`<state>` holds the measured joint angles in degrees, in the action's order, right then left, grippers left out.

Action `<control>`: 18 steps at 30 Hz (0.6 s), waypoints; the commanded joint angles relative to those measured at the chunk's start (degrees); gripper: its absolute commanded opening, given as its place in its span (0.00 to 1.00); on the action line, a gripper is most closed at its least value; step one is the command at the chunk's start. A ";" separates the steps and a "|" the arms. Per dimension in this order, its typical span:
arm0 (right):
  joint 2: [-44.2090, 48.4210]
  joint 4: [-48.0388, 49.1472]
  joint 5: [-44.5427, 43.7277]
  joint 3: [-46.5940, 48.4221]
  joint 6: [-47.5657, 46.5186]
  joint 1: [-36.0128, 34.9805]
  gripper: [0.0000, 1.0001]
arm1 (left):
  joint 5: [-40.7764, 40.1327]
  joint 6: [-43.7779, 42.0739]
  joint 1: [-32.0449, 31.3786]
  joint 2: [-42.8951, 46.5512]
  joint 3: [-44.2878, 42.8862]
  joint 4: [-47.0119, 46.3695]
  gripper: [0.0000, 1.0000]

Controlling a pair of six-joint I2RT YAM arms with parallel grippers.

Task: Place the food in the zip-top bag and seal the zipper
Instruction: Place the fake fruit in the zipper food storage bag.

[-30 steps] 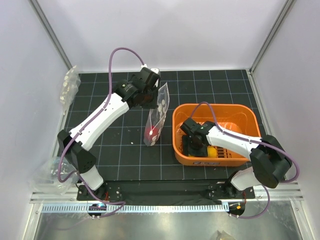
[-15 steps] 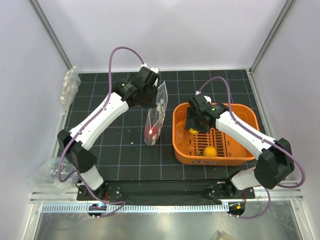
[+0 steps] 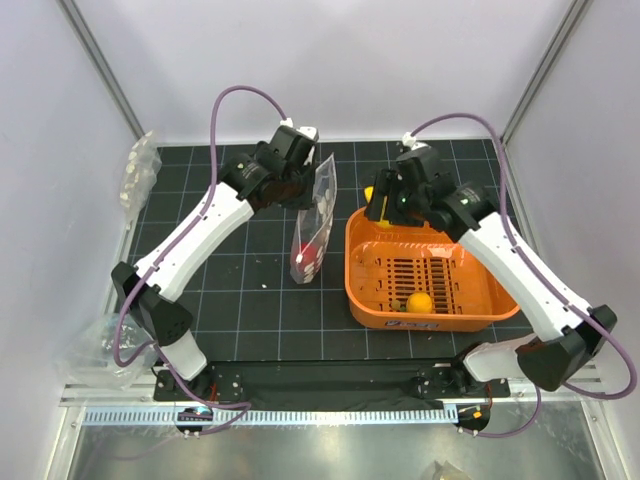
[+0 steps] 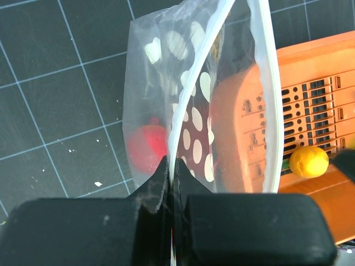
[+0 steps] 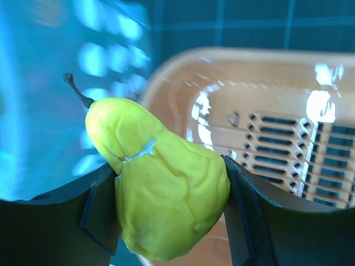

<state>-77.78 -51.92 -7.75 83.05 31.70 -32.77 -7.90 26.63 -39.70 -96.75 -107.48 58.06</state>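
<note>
Yellow pear [image 5: 166, 188]: toy fruit clamped across its belly, stem upward; in the overhead view it sits at upper centre, over the basket's upper-left corner and near the bag's top.
Red fruit [image 4: 147, 149]: already inside the bag, low down.
Orange fruit [image 3: 420, 302]: lying on the basket floor near the lower rim, not yet bagged.
Zip-top bag [image 3: 315, 225]: hangs left of the basket, its top end at the holding claw, probably so fruit can drop in.
Zipper [image 4: 267, 100]: unsealed, with the two white strips bowed apart into an opening.
Left gripper [image 4: 171, 172]: fingers pinched tight on one lip of the bag at the strip, apparently to keep the mouth lifted.
Right gripper [image 5: 169, 191]: closed round the pear, one finger on each flank.
Left arm [image 3: 200, 235]: runs diagonally up from lower left, wrist bent over the bag's top.
Right arm [image 3: 510, 260]: stretches up from lower right, wrist turned toward the bag.
Orange basket [image 3: 430, 322]: slotted, right of centre on the black grid mat [image 3: 240, 300].
Next step, as I judge it: carry the pear over the mouth and release.
</note>
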 commanded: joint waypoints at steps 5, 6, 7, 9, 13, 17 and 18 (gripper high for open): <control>3.42 -0.37 4.67 7.48 -1.20 0.08 0.39 | 1.40 0.70 0.24 2.35 -0.72 0.21 0.00; 3.86 -0.20 4.76 6.96 -1.21 0.08 0.39 | 1.66 0.79 0.24 2.88 0.07 -0.14 0.00; 4.56 0.93 4.76 5.04 -1.21 0.08 0.39 | 1.84 0.88 0.24 3.32 1.04 -0.93 0.00; 6.75 3.83 5.46 1.62 -0.94 0.08 0.39 | 2.36 1.49 0.24 5.07 5.59 -4.00 0.00; 9.04 6.99 5.82 -1.56 0.72 0.08 0.38 | 3.68 3.51 -0.02 7.01 10.44 -7.43 0.00; 8.43 6.82 9.83 0.98 6.70 -0.44 0.37 | 5.27 4.93 -0.81 6.05 5.71 -2.26 0.00; 8.52 7.79 10.55 0.37 8.18 -0.71 0.37 | 4.05 3.88 -2.12 6.13 6.14 -2.25 0.00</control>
<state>-70.61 -48.66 -1.26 81.73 35.31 -32.84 -4.62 30.22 -40.18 -92.51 -98.30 56.10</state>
